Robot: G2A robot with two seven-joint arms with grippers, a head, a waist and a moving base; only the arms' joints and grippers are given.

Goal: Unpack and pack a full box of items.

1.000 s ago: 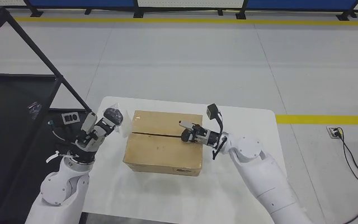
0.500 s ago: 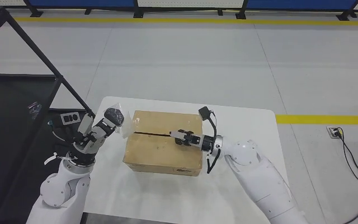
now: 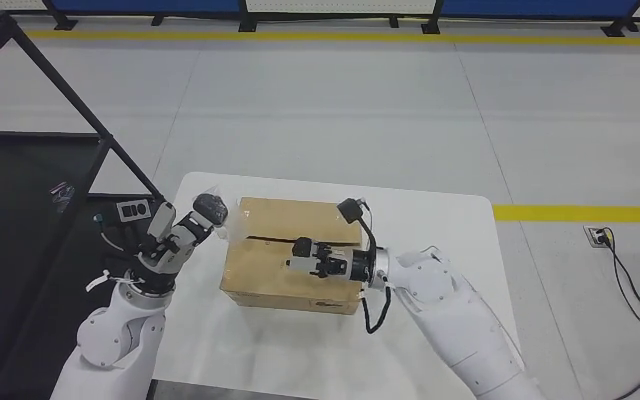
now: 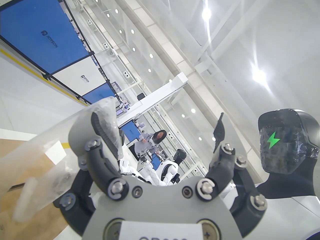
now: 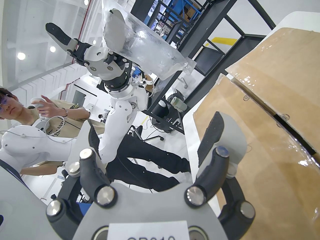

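Opening the flaps is the step in hand, I reckon: the box sits mid-table, top up, flaps shut, long axis running L-R across me. The seam follows that same axis, w/ a dark slit showing along part of it. R gripper hovers low over the lid right by the seam, fingers apart, nothing in them. To do it well I'd drop one fingertip into the slit, hook under a flap edge and lift along the fold, not across it, so the box doesn't skid. L gripper is off the box's left end, tips skyward, fingers apart too. Clear plastic film drapes over one finger, not clamped. I'd shed that before bracing the box.
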